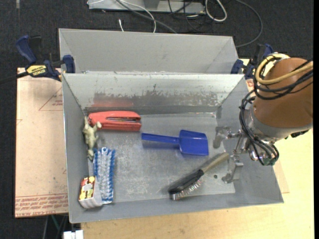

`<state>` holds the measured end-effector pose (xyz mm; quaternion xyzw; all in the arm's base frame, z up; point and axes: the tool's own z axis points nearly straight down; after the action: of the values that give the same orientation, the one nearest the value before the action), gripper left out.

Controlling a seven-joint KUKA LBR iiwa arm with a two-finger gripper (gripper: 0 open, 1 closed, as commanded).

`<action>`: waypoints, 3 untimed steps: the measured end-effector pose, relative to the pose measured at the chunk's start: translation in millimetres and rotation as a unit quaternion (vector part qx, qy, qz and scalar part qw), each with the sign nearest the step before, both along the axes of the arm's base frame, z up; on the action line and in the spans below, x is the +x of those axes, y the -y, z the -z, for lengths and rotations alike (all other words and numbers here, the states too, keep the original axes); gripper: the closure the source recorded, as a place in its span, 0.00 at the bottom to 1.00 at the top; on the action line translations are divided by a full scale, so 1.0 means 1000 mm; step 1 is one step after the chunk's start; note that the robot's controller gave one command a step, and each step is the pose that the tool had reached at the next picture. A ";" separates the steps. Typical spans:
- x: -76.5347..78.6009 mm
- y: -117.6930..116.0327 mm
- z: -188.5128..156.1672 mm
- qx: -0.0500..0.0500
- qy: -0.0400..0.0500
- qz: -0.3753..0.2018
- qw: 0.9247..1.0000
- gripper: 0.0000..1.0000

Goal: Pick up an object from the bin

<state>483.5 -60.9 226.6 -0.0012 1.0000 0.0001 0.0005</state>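
The bin (149,91) has bare floor in the middle, between the blue scoop (177,142) and the blue-and-white packet (104,169), and along the front wall left of the wire-bristled brush (194,180). The left side is crowded: a red stapler (114,121) lies near the back wall, a pale figurine (90,133) just beside it, and the packet and a small box (87,191) fill the front corner. At the right, the gripper (225,156), fingers spread, stands over the brush's handle end near the right wall. Only a narrow strip separates scoop and brush.
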 end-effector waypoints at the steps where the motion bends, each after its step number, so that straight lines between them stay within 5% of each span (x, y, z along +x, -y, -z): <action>1: 0.032 0.025 -0.052 -0.001 0.003 -0.003 1.000 0.00; 2: 0.021 -0.020 0.061 0.001 0.000 -0.054 0.999 0.00; 3: 0.030 -0.027 0.059 0.000 0.003 -0.038 0.999 0.00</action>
<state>513.7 -34.4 167.9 -0.0396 0.9992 0.0001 0.0035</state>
